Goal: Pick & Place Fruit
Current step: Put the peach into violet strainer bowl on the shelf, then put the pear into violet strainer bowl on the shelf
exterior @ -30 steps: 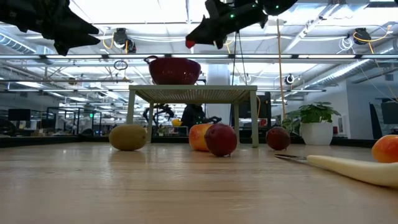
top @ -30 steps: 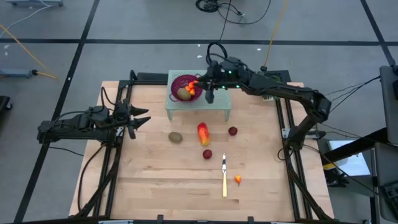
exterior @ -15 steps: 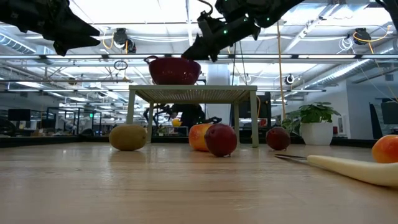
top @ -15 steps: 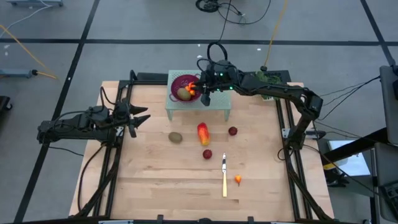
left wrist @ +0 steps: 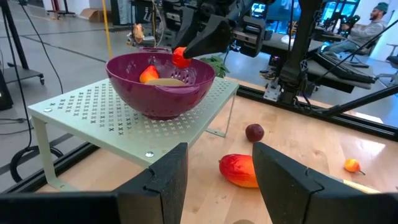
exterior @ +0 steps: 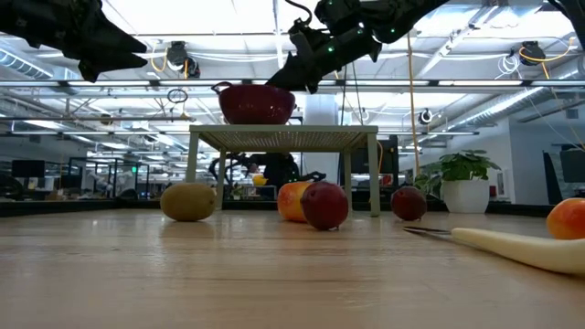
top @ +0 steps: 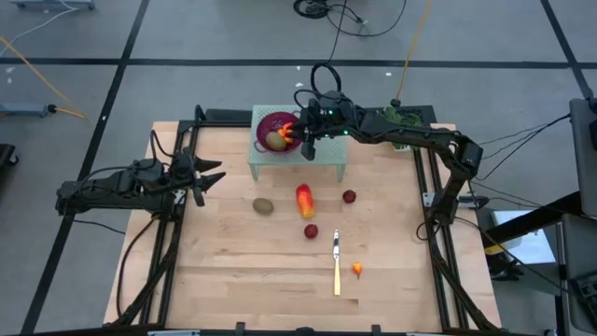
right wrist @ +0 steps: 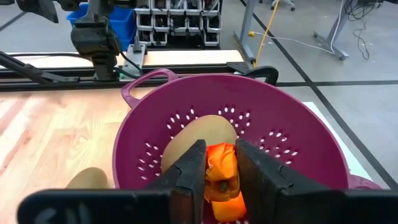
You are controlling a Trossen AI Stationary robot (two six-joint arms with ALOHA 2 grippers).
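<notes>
While the right arm hangs over the raised rack, this is how it stands.

Right gripper [right wrist: 221, 177]: fingers narrowed onto a small orange fruit piece [right wrist: 222, 176], held just above the colander's hollow; the high view puts the right gripper [top: 300, 136] at the bowl's rim.

Left gripper [left wrist: 214, 180]: parked near the table's left edge, pointed toward the rack, fingers about half apart with nothing between them.

Held piece, handling: looks a light, hard plastic toy, small enough to twist or pop out of the pads; I'd judge a pinch across its middle, as now, the safest hold.

Purple colander [top: 275, 131]: sits on the pale green perforated rack [top: 326, 159] at the table's far side. Inside it lie a brown-green oval fruit [right wrist: 202, 134] and at least one orange piece [left wrist: 148, 74].

Fruit left on the table: a second brown-green oval [top: 264, 205], a red-orange oblong fruit [top: 304, 200] just beside it, two dark red balls [top: 349, 196] [top: 310, 231] well apart from each other, and a tiny orange piece [top: 357, 269] near the knife.

How those will handle: the balls seem smooth and liable to roll, so grip across the widest part; the oblong wants taking across its short side.

Yellow-handled knife [top: 336, 266]: lying flat on the wood, not part of the job.
</notes>
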